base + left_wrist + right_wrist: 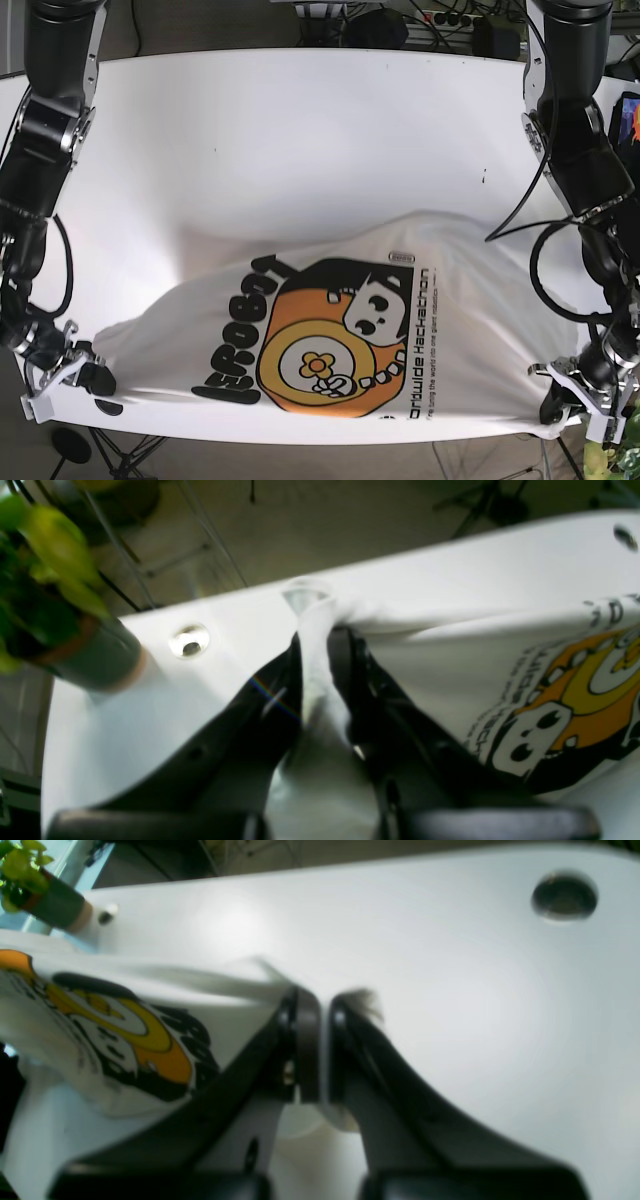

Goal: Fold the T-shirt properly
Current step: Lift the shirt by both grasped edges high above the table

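Both pincers — left, right — clamp white T-shirt corners, well above the table.

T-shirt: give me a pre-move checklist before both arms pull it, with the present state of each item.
1. Left gripper shut on the T-shirt: ok, cloth is pinched between its fingers.
2. Right gripper shut on the T-shirt: ok, jaws closed with white cloth between them.
3. Both holds at the near edge's two ends: ok in the base view.
4. Cloth lying flat: not ok, the middle billows up.
5. Print facing up: ok.
6. Potted plant away from the left arm's path: cannot tell.
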